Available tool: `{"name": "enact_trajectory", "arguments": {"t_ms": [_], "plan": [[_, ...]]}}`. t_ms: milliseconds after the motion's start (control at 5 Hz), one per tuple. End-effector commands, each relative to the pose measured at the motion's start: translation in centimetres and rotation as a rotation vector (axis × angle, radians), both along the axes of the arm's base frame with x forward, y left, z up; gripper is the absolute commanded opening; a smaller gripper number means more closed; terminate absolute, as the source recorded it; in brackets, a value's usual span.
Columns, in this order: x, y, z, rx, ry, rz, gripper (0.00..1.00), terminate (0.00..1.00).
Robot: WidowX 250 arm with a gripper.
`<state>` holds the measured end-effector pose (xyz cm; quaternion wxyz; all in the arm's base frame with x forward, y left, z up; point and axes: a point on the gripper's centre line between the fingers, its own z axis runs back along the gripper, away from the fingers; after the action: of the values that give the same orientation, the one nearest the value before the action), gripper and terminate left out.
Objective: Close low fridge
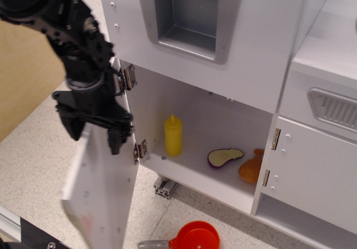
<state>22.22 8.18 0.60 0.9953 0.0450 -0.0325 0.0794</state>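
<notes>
The low fridge is sitting at the bottom of the white cabinet, its compartment standing open, and its door is hanging partly swung, edge-on to the camera on silver hinges. The gripper is pressing at the door's upper edge; motion blur is hiding its fingers, so I cannot tell whether they are apart or together. A yellow bottle, an eggplant slice and an orange item are resting inside, apparently clear of the doorway. Risks: the gripper is riding near the hinge side, so it may slip off the edge or jam between door and frame as the gap narrows.
</notes>
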Motion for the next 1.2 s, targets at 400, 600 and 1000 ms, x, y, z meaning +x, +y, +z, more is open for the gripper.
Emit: {"name": "enact_trajectory", "arguments": {"t_ms": [400, 600, 1000], "plan": [[2.3, -3.6, 6.6, -0.060, -0.123, -0.013, 1.00, 0.00], [0.1, -3.1, 4.8, -0.017, -0.092, -0.104, 1.00, 0.00], [0.9, -2.6, -0.7, 0.004, -0.090, -0.131, 1.00, 0.00]]}}
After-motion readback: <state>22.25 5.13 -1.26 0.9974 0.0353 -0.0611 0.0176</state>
